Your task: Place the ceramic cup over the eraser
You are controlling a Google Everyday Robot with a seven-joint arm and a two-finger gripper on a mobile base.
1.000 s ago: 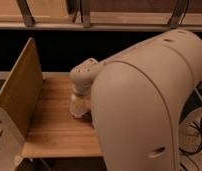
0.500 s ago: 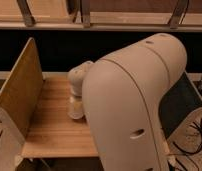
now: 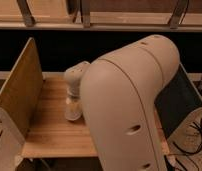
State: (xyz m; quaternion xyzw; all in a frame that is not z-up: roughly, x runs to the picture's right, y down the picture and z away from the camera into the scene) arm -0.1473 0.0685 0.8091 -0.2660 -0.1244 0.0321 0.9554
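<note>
My view mostly arm. End effector low over tabletop near left edge. Ceramic cup, eraser hidden. Step likely placement; next needs alignment over eraser.

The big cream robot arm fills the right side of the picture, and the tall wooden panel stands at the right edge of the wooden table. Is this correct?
Not quite. In the camera view the wooden panel stands at the left edge of the wooden table, not the right. The robot arm does fill the right side; the gripper is lowered over the table.
</note>
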